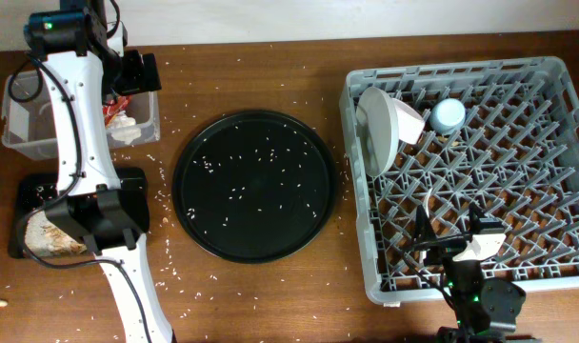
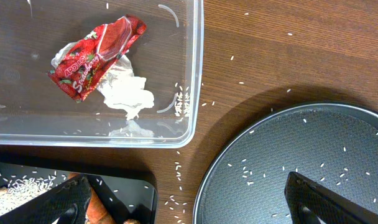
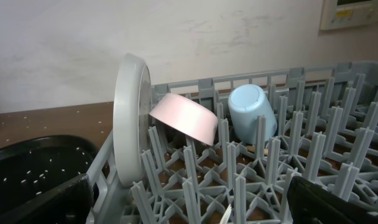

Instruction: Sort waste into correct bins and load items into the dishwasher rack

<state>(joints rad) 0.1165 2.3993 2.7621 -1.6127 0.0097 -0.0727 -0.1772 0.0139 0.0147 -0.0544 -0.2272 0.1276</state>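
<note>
1. Centrally, the large round black tray [image 1: 254, 186] lies on the wood table [image 1: 270, 286]. White rice grains [image 2: 178, 169] are scattered over it and over the wood around its rim.
2. Right of that tray, only a narrow strip of table separates its rim from the wall of the dishwasher rack [image 1: 556, 86]. The two do not touch.
3. In the rack corner nearest the tray, the plate [image 3: 130, 118] stands on edge. The bowl [image 3: 186, 118] leans on it, and the cup [image 3: 251, 112] lies tipped just beyond.
4. Left of the tray, past a wider strip of wood, sits the clear tub [image 2: 198, 74]. Nearer the robot is the black rectangular tray [image 1: 32, 191], holding rice and an orange piece [image 2: 99, 209].
5. Inside the tub, the red wrapper [image 2: 96, 56] lies over the white napkin [image 2: 128, 93]. Its white lettering is creased but readable.
6. The left gripper [image 2: 190, 202] hangs above the gap between tub and round tray, jaws spread wide and holding nothing.
7. The right gripper [image 3: 192, 205] is over the rack's near side, also spread wide and holding nothing.
</note>
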